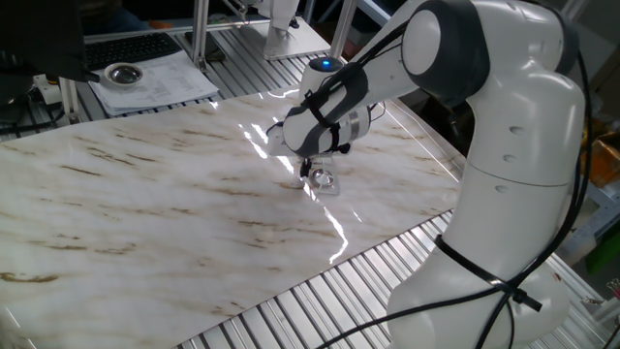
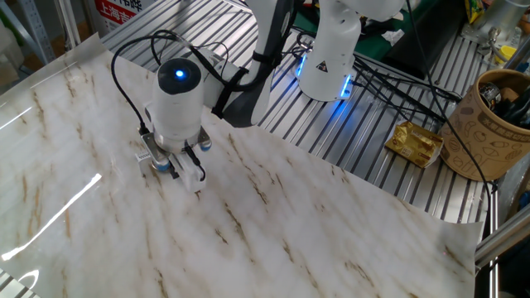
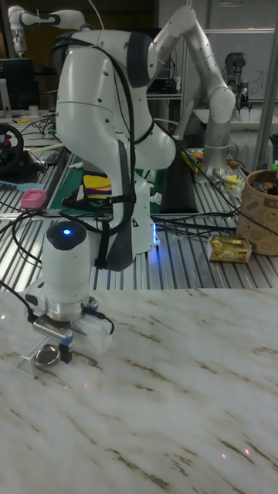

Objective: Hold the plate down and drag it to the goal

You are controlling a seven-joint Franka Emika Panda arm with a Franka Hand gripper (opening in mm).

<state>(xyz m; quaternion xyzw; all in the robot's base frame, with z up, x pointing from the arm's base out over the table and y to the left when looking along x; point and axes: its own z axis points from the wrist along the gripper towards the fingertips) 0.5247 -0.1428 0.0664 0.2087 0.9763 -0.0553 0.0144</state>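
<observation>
Plate [image 3: 46, 354] sits on goal [image 3: 29, 360]; tool [image 3: 63, 355] beside it, grip state unclear.

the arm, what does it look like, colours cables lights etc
The arm is glossy white with rounded, bulky links and dark grey bands at the joints. Black cables loop outside along it to the wrist. A blue light glows on the dark grey wrist cap. The gripper is small, with a pale body and dark fingers.
</observation>
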